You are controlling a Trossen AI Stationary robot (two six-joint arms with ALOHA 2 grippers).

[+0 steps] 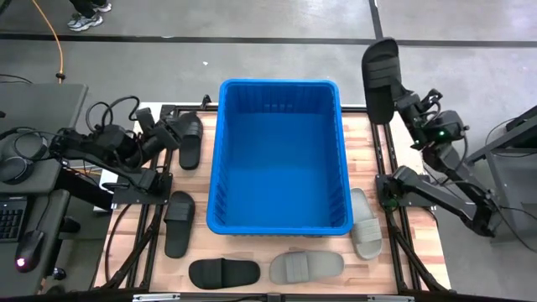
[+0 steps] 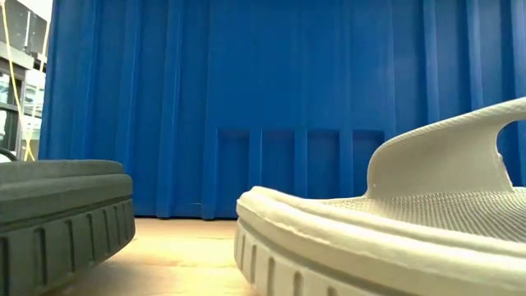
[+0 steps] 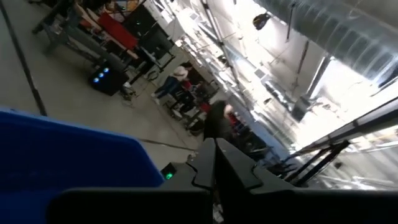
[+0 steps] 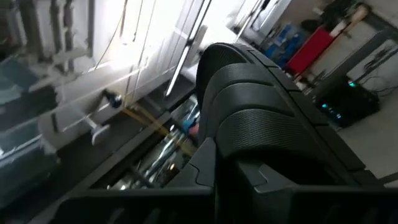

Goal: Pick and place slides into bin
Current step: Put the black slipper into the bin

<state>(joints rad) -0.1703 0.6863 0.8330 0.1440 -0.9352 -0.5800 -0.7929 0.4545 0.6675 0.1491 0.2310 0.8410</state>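
Risk, as I see it: right gripper (image 1: 401, 94) clamps a black slide (image 1: 379, 80) outside the bin (image 1: 279, 157) rim; early release drops it short. Left gripper (image 1: 168, 132) is empty.

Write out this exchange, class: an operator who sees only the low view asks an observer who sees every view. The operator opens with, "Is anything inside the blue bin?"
Observer: No. From above, the bin is empty.
Operator: Where is the right gripper?
Observer: The right gripper is shut on a black slide, held up beside the bin's far right corner, not over it.
Operator: And the left one?
Observer: The left gripper is empty, held up left of the bin.
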